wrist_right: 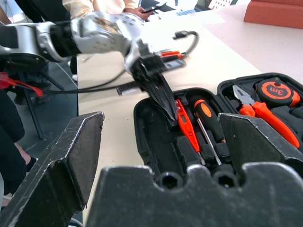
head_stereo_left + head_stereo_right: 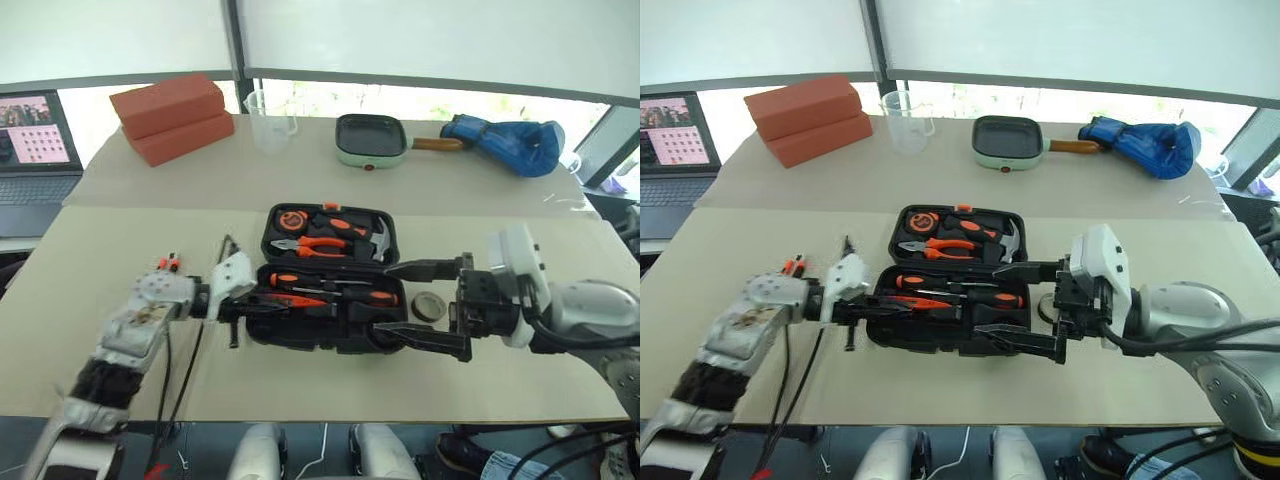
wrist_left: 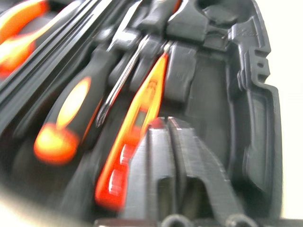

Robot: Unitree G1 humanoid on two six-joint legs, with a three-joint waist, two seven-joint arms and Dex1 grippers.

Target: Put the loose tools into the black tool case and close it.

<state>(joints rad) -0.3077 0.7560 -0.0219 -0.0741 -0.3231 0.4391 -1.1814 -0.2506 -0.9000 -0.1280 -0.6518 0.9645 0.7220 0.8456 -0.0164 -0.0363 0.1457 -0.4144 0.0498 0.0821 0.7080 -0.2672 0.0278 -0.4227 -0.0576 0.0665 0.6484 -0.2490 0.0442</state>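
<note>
Left gripper [image 1: 163,101] over black tool case [image 2: 325,335] left edge; right gripper [image 2: 425,310] wide apart.

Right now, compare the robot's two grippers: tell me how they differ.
The left gripper has its jaws nearly together, tips at the slim orange tool in the black tool case. The right gripper has its jaws spread wide, empty, over the case's other end. Both have black fingers.
</note>
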